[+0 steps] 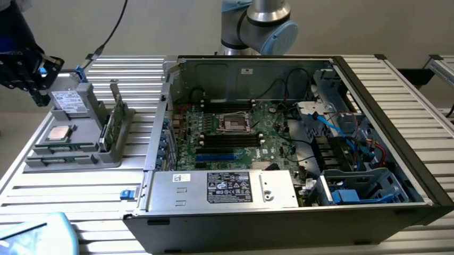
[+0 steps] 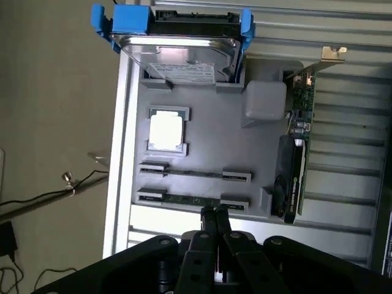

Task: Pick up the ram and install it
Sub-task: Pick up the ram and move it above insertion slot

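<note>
In the exterior view, the hand (image 1: 35, 95) hangs at the exterior view's left, above the far end of the gray parts tray (image 1: 89, 127) and clear of it. The ram (image 1: 58, 159) lies at the tray's near end, edge-up in its holder, with a second ram stick (image 1: 64, 150) just beside it. The tray sits on the ribbed surface (image 1: 71, 186) next to the open computer case (image 1: 212, 79). In the case, the black memory slots (image 1: 230, 139) flank the processor socket (image 1: 234, 123), with cables close by. Any later insertion would have little room there, and a tilted stick could jam in a slot or catch a cable.

In the wrist view, the hand (image 2: 214, 214) has its fingers pressed together and grips nothing. Their tips line up with the ram (image 2: 184, 199), though I cannot tell how high above it they are. The likeliest fault is going down with the fingers shut. They would then press on the board's thin top edge rather than straddle it, and could chip it or tip it out of its holder. The second ram stick (image 2: 195, 174) is close enough that a wide or off-centre approach might nudge it or catch both. The graphics card (image 2: 297, 159) stands on edge at the tray's side, within reach of a careless sweep. The processor (image 2: 166, 130) and hard drive (image 2: 184, 52) lie farther off.
</note>
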Robot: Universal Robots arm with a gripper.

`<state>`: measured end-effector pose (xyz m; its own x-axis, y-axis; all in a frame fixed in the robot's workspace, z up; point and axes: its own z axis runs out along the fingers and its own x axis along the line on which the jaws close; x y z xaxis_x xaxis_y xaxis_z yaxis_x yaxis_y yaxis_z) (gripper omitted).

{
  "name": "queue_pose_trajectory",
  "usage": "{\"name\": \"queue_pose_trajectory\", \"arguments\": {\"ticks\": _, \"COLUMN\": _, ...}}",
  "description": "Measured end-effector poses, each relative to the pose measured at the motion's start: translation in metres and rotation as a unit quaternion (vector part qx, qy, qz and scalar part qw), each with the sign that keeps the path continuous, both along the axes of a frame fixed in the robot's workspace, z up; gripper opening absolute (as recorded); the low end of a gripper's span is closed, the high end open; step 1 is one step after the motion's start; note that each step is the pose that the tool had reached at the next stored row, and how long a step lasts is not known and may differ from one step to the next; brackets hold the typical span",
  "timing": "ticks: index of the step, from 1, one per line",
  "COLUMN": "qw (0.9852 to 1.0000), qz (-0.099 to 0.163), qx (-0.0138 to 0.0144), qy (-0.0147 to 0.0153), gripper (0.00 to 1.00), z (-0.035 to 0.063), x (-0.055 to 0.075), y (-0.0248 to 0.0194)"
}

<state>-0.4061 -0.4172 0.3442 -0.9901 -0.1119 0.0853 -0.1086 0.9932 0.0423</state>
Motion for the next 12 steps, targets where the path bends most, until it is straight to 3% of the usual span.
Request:
{"name": "queue_pose_trajectory", "arguments": {"ticks": 6, "qw": 0.9985, "qz": 0.055, "qx": 0.0003, "qy": 0.0, "gripper": 0.1, "z": -0.003, "x": 0.0, "y": 0.0}}
{"name": "queue_pose_trajectory", "arguments": {"ticks": 12, "qw": 0.9941, "qz": 0.109, "qx": 0.0017, "qy": -0.0001, "gripper": 0.1, "z": -0.0072, "x": 0.0, "y": 0.0}}
